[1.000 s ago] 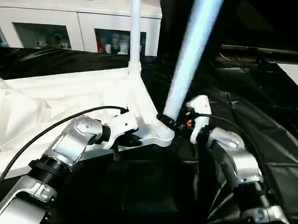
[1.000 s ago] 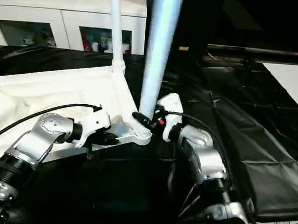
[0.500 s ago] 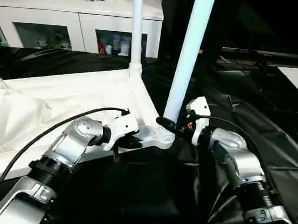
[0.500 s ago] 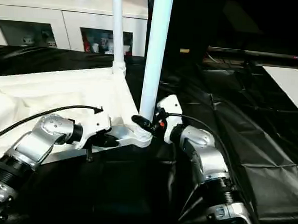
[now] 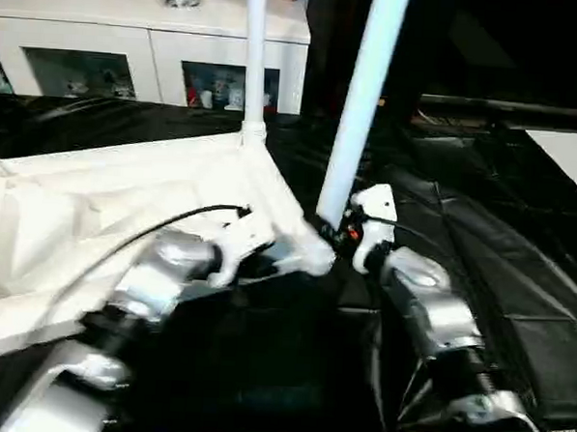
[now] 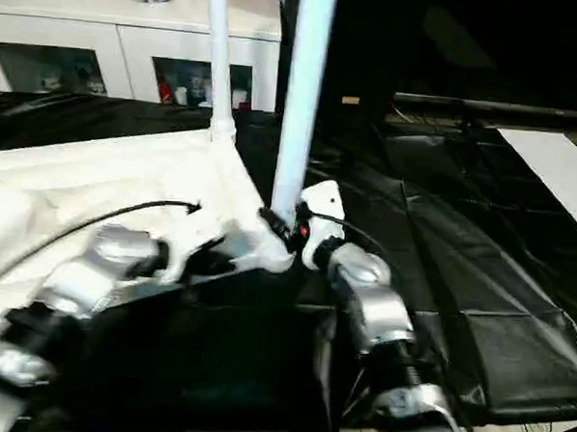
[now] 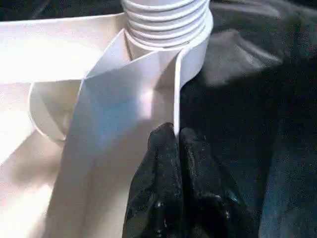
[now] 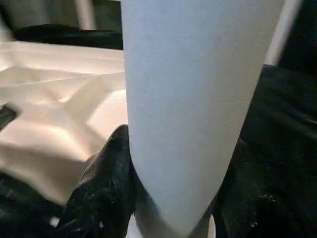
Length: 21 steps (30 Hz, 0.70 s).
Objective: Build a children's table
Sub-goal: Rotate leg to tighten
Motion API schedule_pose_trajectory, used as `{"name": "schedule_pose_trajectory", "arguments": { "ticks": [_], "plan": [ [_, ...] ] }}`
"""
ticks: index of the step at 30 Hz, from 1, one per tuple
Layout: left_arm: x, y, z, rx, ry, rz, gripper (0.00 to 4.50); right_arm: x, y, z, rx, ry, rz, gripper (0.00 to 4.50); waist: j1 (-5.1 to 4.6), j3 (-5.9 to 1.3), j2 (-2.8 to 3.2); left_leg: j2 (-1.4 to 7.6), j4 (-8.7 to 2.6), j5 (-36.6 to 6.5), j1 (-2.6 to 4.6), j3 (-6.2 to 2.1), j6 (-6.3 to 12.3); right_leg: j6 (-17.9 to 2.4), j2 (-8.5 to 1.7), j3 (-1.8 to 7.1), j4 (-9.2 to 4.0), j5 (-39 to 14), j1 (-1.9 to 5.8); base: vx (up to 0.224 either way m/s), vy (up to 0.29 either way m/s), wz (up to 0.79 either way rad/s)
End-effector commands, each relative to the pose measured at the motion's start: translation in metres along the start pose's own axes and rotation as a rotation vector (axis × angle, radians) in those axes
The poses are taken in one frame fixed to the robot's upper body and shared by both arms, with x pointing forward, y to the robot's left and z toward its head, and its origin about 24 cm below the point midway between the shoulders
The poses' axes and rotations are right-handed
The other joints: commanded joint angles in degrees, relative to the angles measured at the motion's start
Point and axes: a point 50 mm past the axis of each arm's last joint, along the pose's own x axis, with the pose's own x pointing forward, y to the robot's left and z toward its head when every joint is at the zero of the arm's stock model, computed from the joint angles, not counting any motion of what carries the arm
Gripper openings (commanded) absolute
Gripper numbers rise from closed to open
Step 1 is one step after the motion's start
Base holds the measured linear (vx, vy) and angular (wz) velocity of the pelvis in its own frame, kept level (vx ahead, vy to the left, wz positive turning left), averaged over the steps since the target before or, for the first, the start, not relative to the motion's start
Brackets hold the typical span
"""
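The white tabletop [image 5: 125, 198] lies upside down on a black sheet. One white leg [image 5: 252, 69] stands upright in its far corner socket. A second leg [image 5: 364, 104] stands in the near corner socket [image 5: 315, 256], leaning slightly. My right gripper [image 5: 334, 230] is shut on this leg just above the socket, with black fingers [image 8: 109, 188] on either side of the tube [image 8: 193, 109]. My left gripper [image 7: 173, 141] is shut, pinching the thin rim of the tabletop [image 7: 176, 99] right beside the ribbed socket collar [image 7: 166, 20].
A white cabinet with glass doors [image 5: 152, 44] stands behind the work. The black sheet [image 5: 481, 236] covers the surface to the right and front. A white panel [image 5: 572, 158] lies at the far right edge.
The held leg has straightened very slightly but still leans over the near socket. The whole picture has shifted a little. Both grips are unchanged.
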Motion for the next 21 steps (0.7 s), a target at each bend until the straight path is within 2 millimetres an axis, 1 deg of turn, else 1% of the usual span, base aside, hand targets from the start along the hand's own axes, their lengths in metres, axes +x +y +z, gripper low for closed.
{"name": "schedule_pose_trajectory", "arguments": {
  "ticks": [1, 2, 3, 4, 5, 6, 7, 8, 9, 10, 12, 15, 16, 18, 19, 21],
  "plan": [
    [0.012, -0.005, -0.012, -0.111, 0.071, 0.063, 0.0, -0.012, -0.01, -0.053, 0.07, 0.236, -0.137, 1.84, -0.57, -1.01, 0.84, 4.12, -6.13, -33.2, 0.65, -2.93, -2.1, -5.5, -4.95, 1.47, -5.75, -38.7, -0.06, 0.0, 0.0, 0.0],
    [0.015, -0.007, -0.009, -0.119, 0.072, 0.074, 0.0, -0.01, -0.009, -0.053, 0.081, 0.237, -0.146, 1.84, -0.66, -0.96, 0.87, 4.16, -6.21, -33.7, 0.67, -3.02, -2.08, -5.3, -4.95, 1.31, -5.87, -38.9, 0.0, 0.0, 0.0, 0.0],
    [0.02, -0.011, -0.005, -0.13, 0.067, 0.077, 0.0, -0.007, -0.009, -0.054, 0.098, 0.244, -0.17, 1.84, -0.7, -1.0, 1.02, 4.18, -6.3, -34.4, 0.67, -3.19, -2.03, -5.0, -5.06, 1.06, -5.97, -38.4, 0.18, 0.0, 0.0, 0.0],
    [0.02, -0.011, -0.005, -0.13, 0.067, 0.077, 0.0, -0.007, -0.009, -0.054, 0.098, 0.244, -0.17, 1.84, -0.86, -0.88, 1.23, 4.31, -6.58, -35.8, 0.81, -3.32, -2.14, -5.1, -5.05, 0.8, -6.12, -37.3, 0.25, 0.0, 0.0, 0.0],
    [0.029, -0.018, 0.003, -0.151, 0.056, 0.077, 0.0, -0.003, -0.01, -0.055, 0.138, 0.254, -0.215, 1.84, -1.08, -0.82, 1.37, 4.36, -6.74, -37.0, 0.7, -3.47, -2.38, -5.3, -5.06, 0.41, -6.04, -35.9, 0.46, 0.0, 0.0, 0.0],
    [0.034, -0.022, 0.009, -0.155, 0.049, 0.075, 0.0, -0.001, -0.011, -0.055, 0.162, 0.258, -0.238, 1.84, -1.15, -0.84, 1.39, 4.3, -6.8, -37.6, 0.83, -3.43, -2.39, -5.2, -4.95, 0.07, -6.24, -35.4, 0.52, 0.0, 0.0, 0.0],
    [0.037, -0.025, 0.012, -0.155, 0.045, 0.075, 0.0, 0.0, -0.012, -0.055, 0.175, 0.26, -0.255, 1.84, -1.25, -0.91, 1.27, 4.2, -6.69, -38.2, 1.0, -3.33, -2.17, -5.0, -5.23, -0.35, -6.39, -35.0, 0.53, 0.0, 0.0, 0.0],
    [0.039, -0.027, 0.015, -0.155, 0.041, 0.073, 0.0, 0.001, -0.012, -0.055, 0.18, 0.262, -0.263, 1.84, -1.15, -1.09, 1.06, 4.13, -6.65, -37.2, 0.79, -3.3, -1.97, -5.1, -5.59, -0.23, -6.37, -34.8, 0.68, 0.0, 0.0, 0.0],
    [0.045, -0.031, 0.021, -0.154, 0.033, 0.074, 0.0, 0.005, -0.011, -0.054, 0.193, 0.266, -0.285, 1.84, -1.15, -1.15, 1.06, 4.15, -6.63, -36.6, 0.67, -3.25, -1.92, -5.4, -5.73, -0.06, -6.21, -34.5, 0.69, 0.0, 0.0, 0.0],
    [0.046, -0.032, 0.022, -0.153, 0.032, 0.076, 0.0, 0.006, -0.01, -0.054, 0.195, 0.267, -0.287, 1.84, -1.06, -1.18, 1.04, 4.08, -6.54, -35.6, 0.6, -3.15, -1.67, -5.6, -5.88, 0.06, -6.31, -34.7, 0.61, 0.0, 0.0, 0.0],
    [0.046, -0.031, 0.023, -0.154, 0.035, 0.087, 0.0, 0.009, -0.009, -0.052, 0.201, 0.266, -0.291, 1.84, -0.92, -1.22, 1.01, 4.12, -6.58, -34.2, 0.31, -3.11, -1.42, -6.0, -6.01, 0.36, -6.16, -33.9, 0.68, 0.0, 0.0, 0.0],
    [0.046, -0.029, 0.022, -0.148, 0.037, 0.095, 0.0, 0.009, -0.008, -0.052, 0.202, 0.264, -0.29, 1.84, -0.62, -1.45, 0.89, 4.35, -6.8, -31.6, -0.08, -2.88, -1.4, -7.8, -5.94, 0.9, -5.53, -29.3, 0.86, 0.0, 0.0, 0.0],
    [0.042, -0.024, 0.018, -0.141, 0.042, 0.11, 0.0, 0.011, -0.006, -0.052, 0.204, 0.26, -0.28, 1.84, -0.54, -1.52, 0.8, 4.37, -6.79, -31.2, -0.14, -2.83, -1.41, -8.1, -5.98, 0.97, -5.41, -28.6, 0.92, 0.0, 0.0, 0.0],
    [0.041, -0.023, 0.017, -0.138, 0.044, 0.115, 0.0, 0.012, -0.006, -0.052, 0.204, 0.26, -0.277, 1.84, -0.22, -1.61, 0.77, 4.45, -6.81, -30.0, -0.27, -2.71, -1.46, -8.9, -5.98, 1.27, -5.05, -26.8, 0.97, 0.0, 0.0, 0.0],
    [0.04, -0.021, 0.016, -0.136, 0.047, 0.118, 0.0, 0.012, -0.005, -0.052, 0.199, 0.261, -0.269, 1.84, -0.11, -1.62, 0.7, 4.49, -6.85, -29.2, -0.48, -2.63, -1.47, -9.3, -5.93, 1.36, -4.82, -25.7, 1.11, 0.0, 0.0, 0.0],
    [0.039, -0.02, 0.015, -0.134, 0.049, 0.122, 0.0, 0.013, -0.004, -0.052, 0.19, 0.262, -0.261, 1.84, -0.05, -1.44, 0.67, 4.49, -6.82, -29.8, -0.27, -2.53, -1.45, -9.3, -5.95, 1.35, -4.99, -27.6, 0.9, 0.0, 0.0, 0.0]
  ]
}}
